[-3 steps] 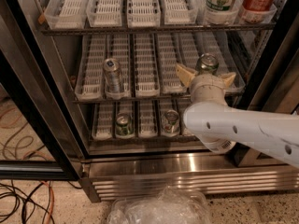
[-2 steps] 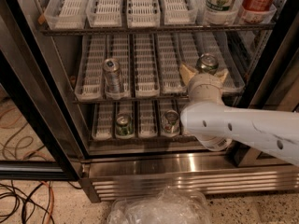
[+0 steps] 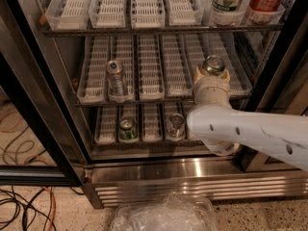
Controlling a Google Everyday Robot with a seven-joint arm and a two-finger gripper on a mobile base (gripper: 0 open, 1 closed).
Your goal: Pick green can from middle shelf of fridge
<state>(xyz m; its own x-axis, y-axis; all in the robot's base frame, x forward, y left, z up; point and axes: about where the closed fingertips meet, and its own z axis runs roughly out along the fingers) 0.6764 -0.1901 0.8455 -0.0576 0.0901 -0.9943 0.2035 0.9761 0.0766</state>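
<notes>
The fridge (image 3: pixel 159 174) stands open with three tray-lined racks. On the middle shelf (image 3: pixel 151 71), the green can (image 3: pixel 213 64) stands upright in a right-hand lane. Only its shiny silver top and a little of its side show. My gripper (image 3: pixel 212 74) is around this can from the front, at the end of my white arm (image 3: pixel 250 131), which reaches in from the right. The arm's wrist hides the can's lower body. A silver-grey can with a bluish top (image 3: pixel 116 78) stands in a left-hand lane of the same shelf.
Two bottles (image 3: pixel 230 1) (image 3: pixel 265 1) stand on the top shelf at the right. Two cans (image 3: pixel 127 129) (image 3: pixel 175 125) sit on the bottom shelf. The black door frame (image 3: pixel 33 114) runs down the left. Crumpled clear plastic (image 3: pixel 163 216) and cables (image 3: pixel 21 206) lie on the floor.
My gripper has moved forward to the green can, so that it now sits around the can. The can itself has not moved.
</notes>
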